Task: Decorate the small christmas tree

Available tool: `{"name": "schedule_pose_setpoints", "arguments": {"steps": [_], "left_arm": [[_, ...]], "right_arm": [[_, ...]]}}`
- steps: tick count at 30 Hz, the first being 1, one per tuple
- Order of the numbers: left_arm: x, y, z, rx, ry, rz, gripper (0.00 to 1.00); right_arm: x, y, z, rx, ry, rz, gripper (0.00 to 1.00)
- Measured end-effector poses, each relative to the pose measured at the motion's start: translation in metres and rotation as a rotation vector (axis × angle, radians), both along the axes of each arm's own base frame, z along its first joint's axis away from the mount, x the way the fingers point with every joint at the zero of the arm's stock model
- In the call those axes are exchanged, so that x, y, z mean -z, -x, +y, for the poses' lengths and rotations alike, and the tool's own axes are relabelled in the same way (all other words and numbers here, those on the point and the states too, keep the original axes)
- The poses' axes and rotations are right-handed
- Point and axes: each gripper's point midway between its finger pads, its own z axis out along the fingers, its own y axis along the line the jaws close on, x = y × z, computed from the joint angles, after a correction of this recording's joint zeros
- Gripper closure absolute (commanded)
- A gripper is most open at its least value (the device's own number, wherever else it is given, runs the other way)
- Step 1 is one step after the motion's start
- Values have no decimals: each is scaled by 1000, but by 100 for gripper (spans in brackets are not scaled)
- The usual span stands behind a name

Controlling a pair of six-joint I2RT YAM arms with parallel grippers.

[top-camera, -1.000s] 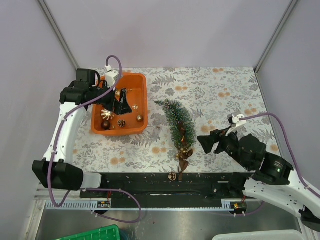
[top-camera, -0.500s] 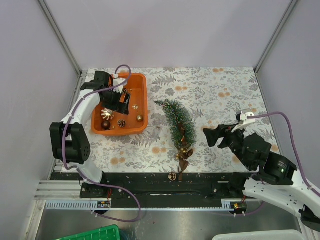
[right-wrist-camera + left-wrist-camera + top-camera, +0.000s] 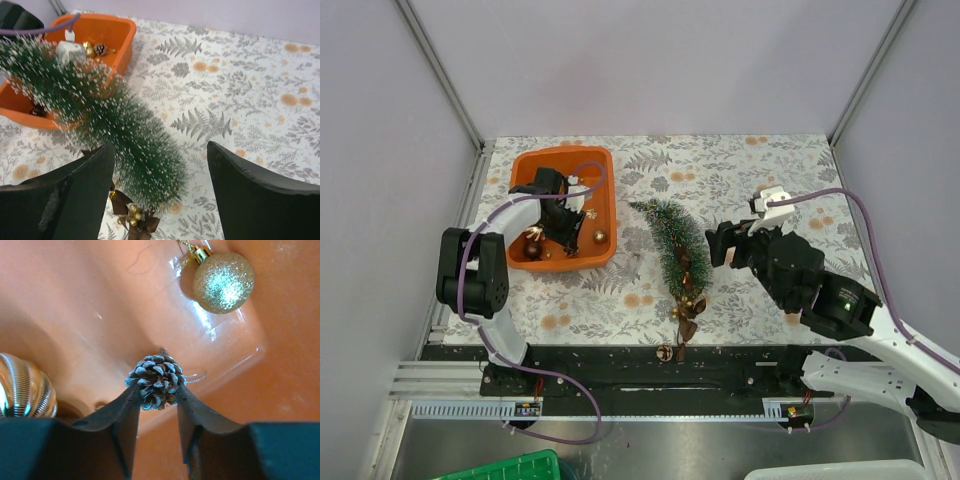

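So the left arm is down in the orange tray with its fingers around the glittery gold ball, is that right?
Not quite. The left gripper is in the orange tray, but its fingers are around the pine cone; the glittery gold ball lies apart, untouched. The left wrist view shows it.

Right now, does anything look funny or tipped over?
No. The small christmas tree is standing on the table, beside the orange tray. Nothing looks spilled or broken.
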Motion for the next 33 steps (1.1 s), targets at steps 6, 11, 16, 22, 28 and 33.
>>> {"name": "schedule_pose_setpoints", "arguments": {"steps": [6,11,16,22,28,33], "left_arm": [[-2,-6,-3,-3,18,-19,97],[-20,-13,-7,-3,38,-29,63],[-90,-43,-15,-30,149,-133,19],[-188,-50,12,-108,212,-325,9],[-205,-29,55,-219,133,-379,9],[-167,-12,100,-366,27,-293,9]], "right_arm": [[-41,-15,-2,44,-15,-66,20],[-67,-45,-3,102,-41,-82,20],[-67,-74,-5,137,-36,-66,20],[-78,-114,-29,197,-95,-61,20],[-58,-172,-75,301,-193,14,20],[-18,-196,-59,249,-226,126,20]]}}
